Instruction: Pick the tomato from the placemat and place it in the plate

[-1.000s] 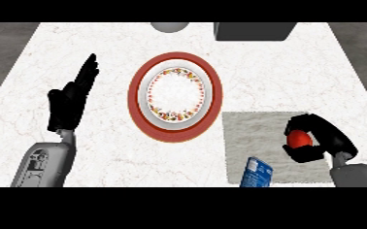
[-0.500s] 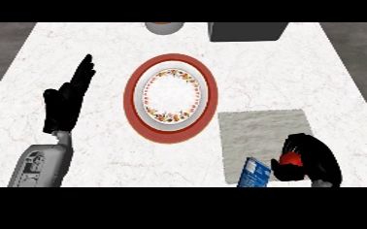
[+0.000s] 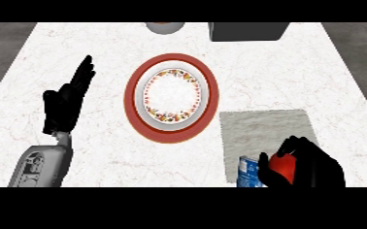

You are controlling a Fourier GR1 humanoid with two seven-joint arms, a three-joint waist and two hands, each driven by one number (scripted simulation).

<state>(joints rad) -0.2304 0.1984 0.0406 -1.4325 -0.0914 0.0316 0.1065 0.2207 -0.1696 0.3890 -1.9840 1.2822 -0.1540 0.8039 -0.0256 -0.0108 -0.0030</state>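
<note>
I have the tomato (image 3: 282,166) in the right hand (image 3: 315,167). The black fingers and thumb are curled round it, so only its red face shows on the side towards the plate. That puts me past the pick and at the start of the carry. The hand sits low in the view at the near edge of the grey placemat (image 3: 265,126), just beside a blue carton (image 3: 249,172). From this steep angle I can't be sure whether the tomato is already clear of the mat or only just off it. The next move is a lift and a sweep up and to the left across the mat's corner to the white middle of the plate (image 3: 172,93), which lies well apart from the hand. I'd want enough height to pass the carton and the plate's red rim before lowering and letting the fingers go. Compared with a second ago, the right hand has drawn back towards me and a little leftwards with the tomato still in it (it was nearer the middle of the mat's right side then). The carton has been nudged a little leftwards, but the plate and mat have stayed put. My left hand (image 3: 68,104) hasn't stirred either: it rests at the left of the counter, fingers straight and pointing up.
</note>
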